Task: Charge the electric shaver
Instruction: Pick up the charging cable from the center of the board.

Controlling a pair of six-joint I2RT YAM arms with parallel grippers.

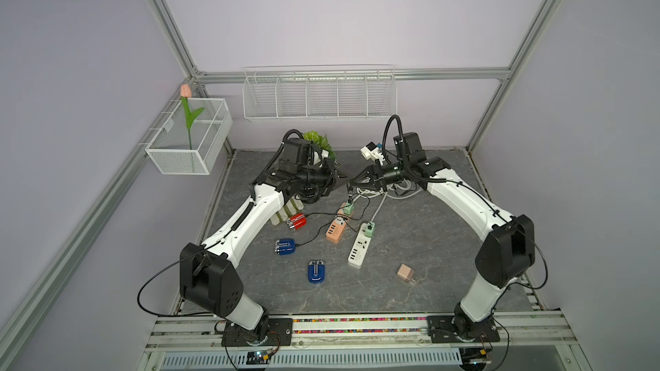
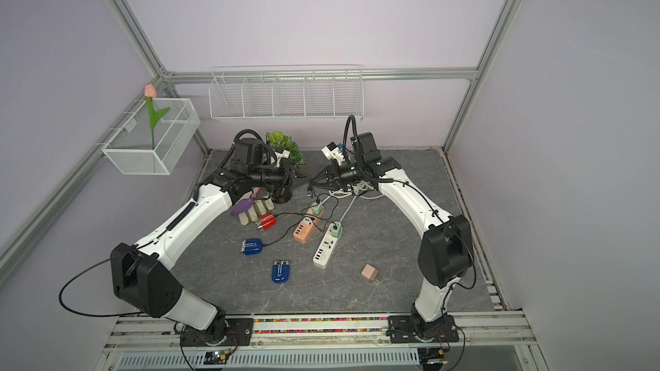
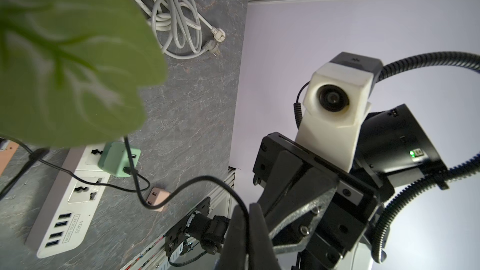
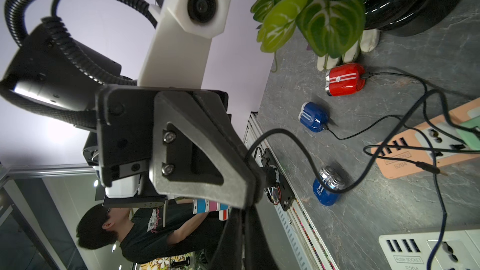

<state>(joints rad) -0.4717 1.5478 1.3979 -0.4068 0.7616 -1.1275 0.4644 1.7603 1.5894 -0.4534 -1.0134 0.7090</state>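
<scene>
Lying flat near the middle of the table's (image 1: 439,244) front edge, the edge by the arm bases, the blue shaver (image 1: 316,271) sits on its own with its silver heads turned toward the back edge. Both top views show it well apart from the cables on the table.

Farther back and toward the left edge lies a second blue shaver (image 1: 285,246) with a black lead plugged into it. Beyond that is a red shaver (image 1: 296,221), also on a lead. Both leads run toward the orange power strip (image 1: 335,233) at the table's middle, which carries a mint adapter (image 1: 347,208). Just beside it to the right lies the white power strip (image 1: 358,251) with a second mint adapter (image 1: 368,229) seated at its back end. A pink adapter (image 1: 405,273) rests alone nearer the front right corner.

Above the orange strip's back end, the left gripper (image 2: 304,180) and the right gripper (image 2: 311,184) meet tip to tip, raised off the table. Each has its jaws pinched together on the same black cable (image 3: 205,176). In the left wrist view the cable runs in between that arm's closed fingers (image 3: 257,229). In both top views its USB plug (image 1: 351,192) dangles just under the tips.

Behind the grippers a bundled white cord (image 3: 176,19) lies toward the back edge, and a potted plant (image 1: 318,139) stands behind the left arm.
</scene>
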